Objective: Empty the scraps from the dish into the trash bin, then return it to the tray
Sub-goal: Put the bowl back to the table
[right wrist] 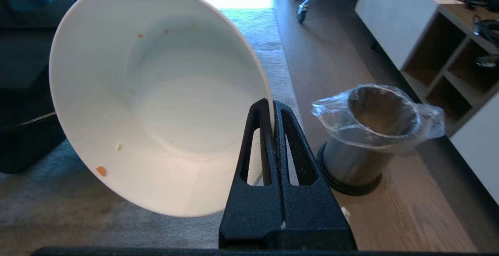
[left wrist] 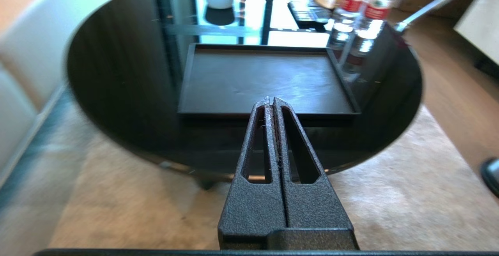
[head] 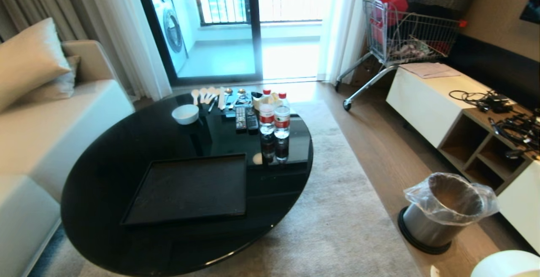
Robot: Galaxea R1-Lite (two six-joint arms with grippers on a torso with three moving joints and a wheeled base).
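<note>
My right gripper (right wrist: 271, 106) is shut on the rim of the dish (right wrist: 156, 100), a deep cream-white bowl held tipped on its side above the rug. Only a few tiny orange and yellow scraps (right wrist: 101, 171) cling to its inside. A sliver of the dish (head: 506, 264) shows at the head view's bottom right corner. The trash bin (right wrist: 366, 139), steel with a clear bag liner, stands on the wood floor just beyond and beside the gripper (head: 443, 211). The black tray (head: 190, 188) lies bare on the round black table. My left gripper (left wrist: 271, 101) is shut, hanging near the table's front edge, holding nothing.
A smaller white bowl (head: 185, 114), spoons, two remotes (head: 246, 119) and two water bottles (head: 274, 116) sit at the table's far side. A sofa (head: 38, 133) flanks the left, a low white cabinet (head: 460, 112) the right. A shopping cart (head: 400, 36) stands at the back.
</note>
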